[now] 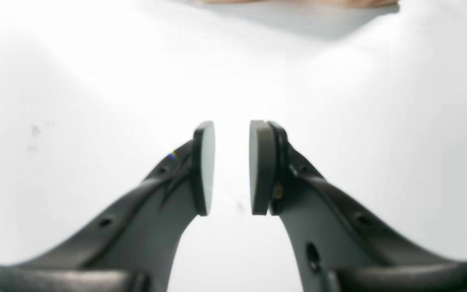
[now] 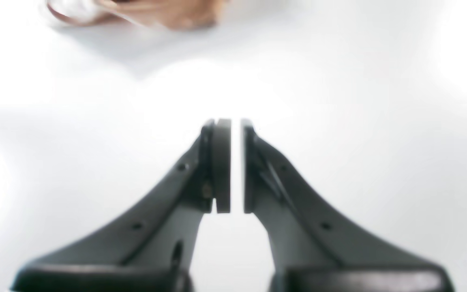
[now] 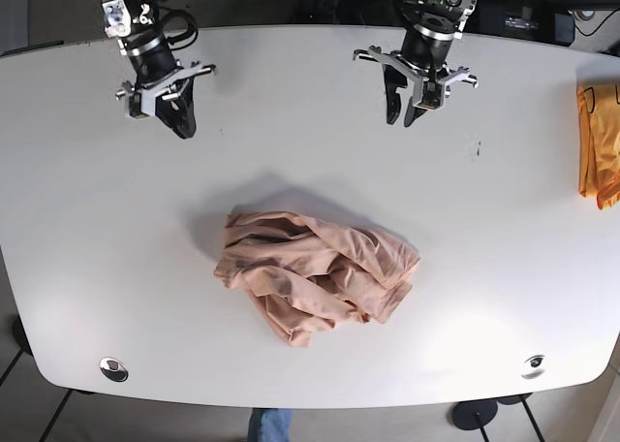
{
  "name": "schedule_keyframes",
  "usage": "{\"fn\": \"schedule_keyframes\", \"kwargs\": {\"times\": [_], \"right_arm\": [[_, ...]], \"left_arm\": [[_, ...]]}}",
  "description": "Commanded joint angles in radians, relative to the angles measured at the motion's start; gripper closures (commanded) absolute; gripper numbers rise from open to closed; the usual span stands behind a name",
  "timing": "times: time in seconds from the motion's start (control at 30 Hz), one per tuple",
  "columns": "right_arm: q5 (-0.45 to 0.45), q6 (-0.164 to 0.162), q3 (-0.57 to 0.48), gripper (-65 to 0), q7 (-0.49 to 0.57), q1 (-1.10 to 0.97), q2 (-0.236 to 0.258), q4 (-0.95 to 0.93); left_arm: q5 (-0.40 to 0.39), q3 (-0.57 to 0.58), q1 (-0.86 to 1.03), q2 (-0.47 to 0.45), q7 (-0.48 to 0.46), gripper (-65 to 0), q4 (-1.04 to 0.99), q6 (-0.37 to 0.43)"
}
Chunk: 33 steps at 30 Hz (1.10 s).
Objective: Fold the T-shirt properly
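One crumpled peach T-shirt (image 3: 315, 274) lies mid-table (image 3: 504, 268). Two grippers hover beyond it, well apart: left gripper (image 3: 408, 113) slightly parted, empty; right gripper (image 3: 182, 124) nearly closed, empty. One orange cloth (image 3: 600, 142) sits at the table's edge.

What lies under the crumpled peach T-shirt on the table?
The T-shirt rests directly on the white table, which shows all around it. Whatever sits beneath its bunched folds is covered, so nothing more can be told.

Orange cloth (image 3: 599, 142) cut off at edge
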Motion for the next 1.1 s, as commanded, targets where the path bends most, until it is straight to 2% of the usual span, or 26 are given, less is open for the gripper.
{"fn": "schedule_keyframes", "kwargs": {"times": [0.03, 0.13, 0.17, 0.23, 0.27, 0.33, 0.43, 0.5, 0.6, 0.7, 0.87, 1.1], "right_arm": [[-0.006, 0.005, 0.004, -3.3, -0.071, 0.064, 0.008, 0.046], [-0.004, 0.013, 0.003, -3.3, -0.207, 0.166, 0.004, 0.054], [-0.004, 0.013, 0.003, -3.5, -0.243, 0.196, -0.002, 0.054], [-0.006, 0.013, 0.004, -3.6, -0.295, 0.242, -0.031, 0.052], [-0.004, 0.013, 0.004, -7.5, -0.315, 0.264, -0.035, 0.052], [-0.006, 0.013, 0.004, -18.9, -0.322, 0.282, -0.043, 0.052], [-0.004, 0.013, 0.004, -39.5, -0.319, 0.290, -0.043, 0.052], [-0.004, 0.013, 0.004, -48.0, -0.319, 0.295, -0.045, 0.052], [-0.004, 0.013, 0.004, -48.0, -0.319, 0.295, -0.045, 0.049], [-0.004, 0.013, 0.004, -48.0, -0.321, 0.290, -0.043, 0.049], [-0.004, 0.013, 0.004, -48.0, -0.321, 0.278, -0.043, 0.049], [-0.004, 0.013, 0.004, -48.0, -0.321, 0.268, -0.043, 0.052]], "left_arm": [[-0.004, -0.005, -0.048, 0.002, -0.028, -12.6, 0.017, 0.001], [-0.002, -0.016, -0.114, -0.001, -0.019, -12.9, 0.016, 0.001], [-0.004, -0.015, -0.144, -0.004, 0.015, -15.0, 0.016, 0.001], [-0.004, -0.016, -0.232, -0.001, 0.105, -23.6, 0.016, 0.001], [-0.004, -0.018, -0.289, 0.000, 0.157, -27.9, 0.016, 0.001], [-0.004, -0.018, -0.362, 0.000, 0.203, -28.5, 0.014, 0.001], [-0.004, -0.016, -0.470, 0.000, 0.254, -28.6, -0.029, 0.001], [-0.004, -0.016, -0.569, -0.003, 0.285, -28.6, -0.110, 0.001], [-0.004, -0.018, -0.684, -0.004, 0.294, -28.6, -0.253, 0.001], [-0.004, -0.018, -0.830, -0.004, 0.285, -28.5, -0.480, 0.000], [-0.004, -0.018, -0.994, -0.006, 0.150, -28.6, -0.788, 0.000], [-0.004, -0.011, -1.148, -0.024, 0.085, -28.6, -1.161, -0.003]]}}
